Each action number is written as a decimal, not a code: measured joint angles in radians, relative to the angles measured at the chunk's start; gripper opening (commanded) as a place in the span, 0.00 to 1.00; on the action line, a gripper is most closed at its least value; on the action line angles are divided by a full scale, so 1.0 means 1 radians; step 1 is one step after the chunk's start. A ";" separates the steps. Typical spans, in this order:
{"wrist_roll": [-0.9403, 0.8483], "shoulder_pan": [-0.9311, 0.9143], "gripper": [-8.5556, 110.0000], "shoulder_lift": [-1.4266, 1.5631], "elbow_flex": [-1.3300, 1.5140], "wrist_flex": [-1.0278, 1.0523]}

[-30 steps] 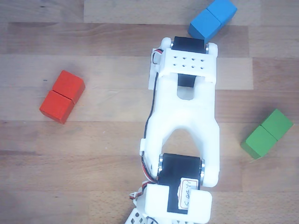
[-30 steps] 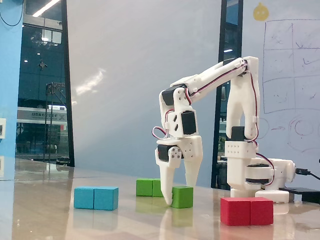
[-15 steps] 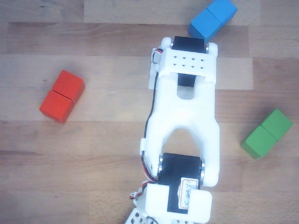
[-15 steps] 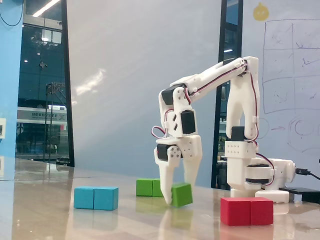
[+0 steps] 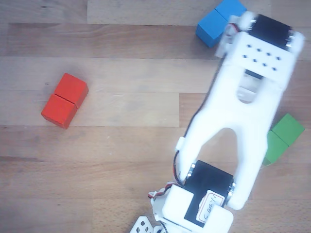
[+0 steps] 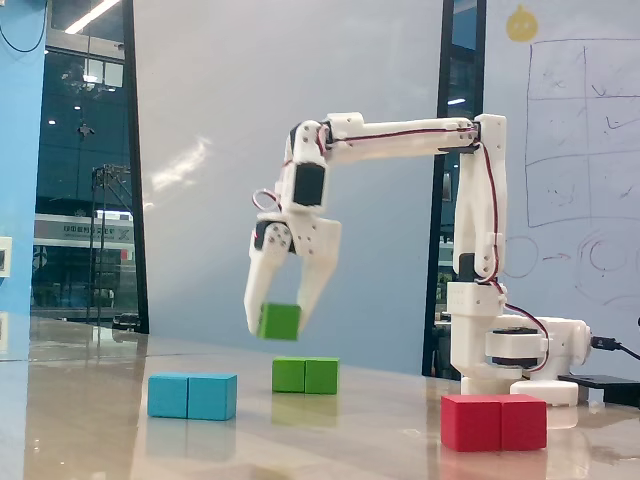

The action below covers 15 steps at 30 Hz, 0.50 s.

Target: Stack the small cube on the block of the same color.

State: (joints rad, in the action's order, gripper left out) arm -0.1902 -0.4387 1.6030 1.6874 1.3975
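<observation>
A: Starting nearest in the fixed view, what sits on the counter?

B: The red block is closest, toward the right. The blue block lies left of it and a little further back. Behind those, near the middle, is the green block, lying flat with a seam across its middle.

A: And the small cube?

B: It is off the counter, in the air above the green block and slightly left of it, clear of its top. The jaws are clamped on it, one finger on each side.

A: Does the other view show that grip?

B: No. The white arm hides the jaws and cube there. Only part of the green block peeks out at the arm's right edge. The red block lies well apart at left, and the blue block sits at the top.
</observation>
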 measured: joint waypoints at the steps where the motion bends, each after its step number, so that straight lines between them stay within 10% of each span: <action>1: -0.017 -0.032 0.13 0.000 -0.018 0.009; 15: -0.156 -0.380 0.13 -0.049 -0.060 0.038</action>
State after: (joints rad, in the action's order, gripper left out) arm -0.3467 -0.8191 1.5539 1.6276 1.4358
